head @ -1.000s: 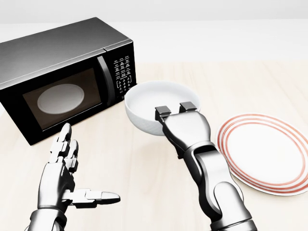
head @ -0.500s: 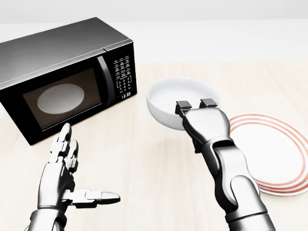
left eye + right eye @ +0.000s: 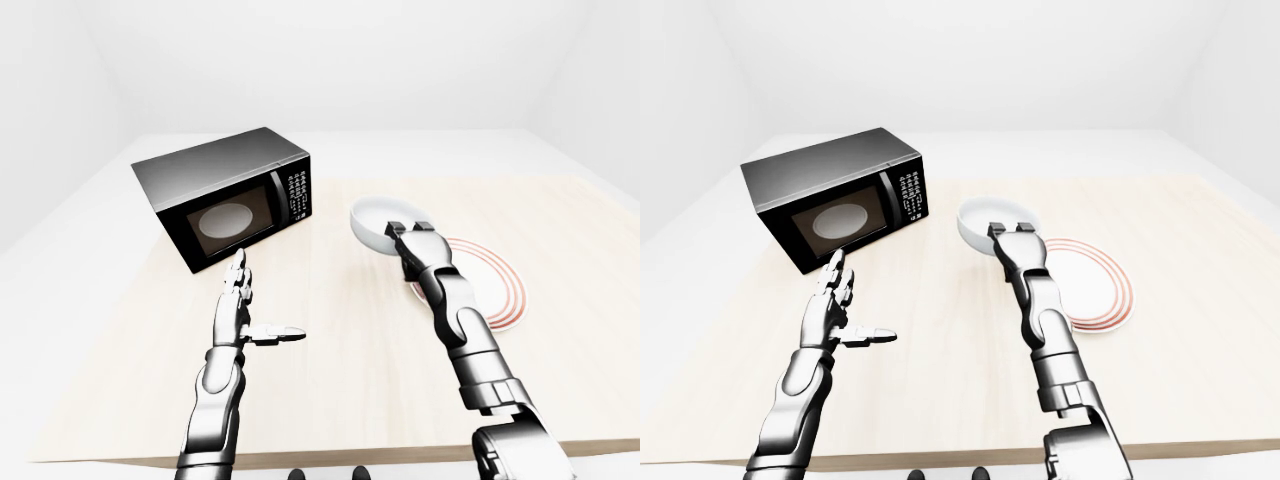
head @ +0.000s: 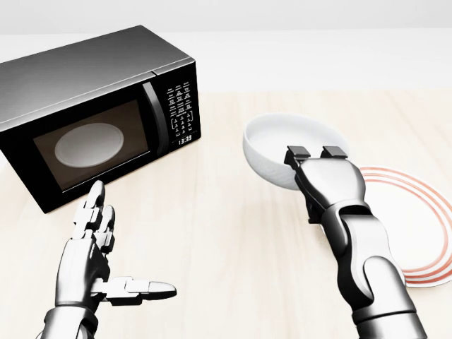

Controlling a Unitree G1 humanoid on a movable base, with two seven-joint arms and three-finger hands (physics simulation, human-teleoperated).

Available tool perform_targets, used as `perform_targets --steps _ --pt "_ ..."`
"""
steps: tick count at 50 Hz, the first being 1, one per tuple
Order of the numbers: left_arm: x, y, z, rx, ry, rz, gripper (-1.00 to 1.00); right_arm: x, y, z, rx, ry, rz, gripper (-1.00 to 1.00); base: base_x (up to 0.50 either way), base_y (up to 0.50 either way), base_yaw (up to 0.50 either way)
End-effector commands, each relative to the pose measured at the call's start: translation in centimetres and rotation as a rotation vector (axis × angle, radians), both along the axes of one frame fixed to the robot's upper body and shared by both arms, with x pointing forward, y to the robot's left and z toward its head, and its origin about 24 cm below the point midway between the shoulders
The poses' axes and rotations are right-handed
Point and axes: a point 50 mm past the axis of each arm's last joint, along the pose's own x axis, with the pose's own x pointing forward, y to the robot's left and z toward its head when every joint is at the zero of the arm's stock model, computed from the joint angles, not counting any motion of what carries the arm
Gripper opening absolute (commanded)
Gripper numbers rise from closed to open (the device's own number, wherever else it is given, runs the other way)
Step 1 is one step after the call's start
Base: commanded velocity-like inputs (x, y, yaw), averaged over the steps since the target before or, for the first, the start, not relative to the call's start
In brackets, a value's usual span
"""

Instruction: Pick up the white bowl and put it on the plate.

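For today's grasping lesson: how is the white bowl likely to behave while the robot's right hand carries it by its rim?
The white bowl looks rigid and glossy, so probably slippery. The right hand pinches one rim edge only, so it may tilt. Its rounded underside could rock on the plate.

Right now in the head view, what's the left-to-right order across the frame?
Left hand → microwave → white bowl → right hand → red-ringed plate.

light: bright, even, diffuse | shadows: faint, soft | glare: none | focus: sharp throughout | edges: undistorted
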Motion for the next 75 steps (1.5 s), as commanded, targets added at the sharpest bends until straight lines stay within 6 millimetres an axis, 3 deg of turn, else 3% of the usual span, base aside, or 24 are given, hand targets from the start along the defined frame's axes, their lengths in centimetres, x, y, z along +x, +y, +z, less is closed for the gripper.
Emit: perform_targets --steps 1,47,75 --pt "0.0 0.0 0.0 0.000 0.000 0.000 1.00 0.1 -1.7 0.5 -0.037 -0.033 -0.048 -1.00 0.00 0.00 0.00" --pt "0.0 0.0 0.0 0.000 0.000 0.000 1.00 -1.4 -7.4 -0.9 -0.039 0.005 -0.188 -1.00 0.00 0.00 0.00" --pt "0.0 0.0 0.0 0.000 0.000 0.000 1.00 -3.1 -10.9 -0.4 -0.043 0.012 -0.275 -1.00 0.00 0.00 0.00"
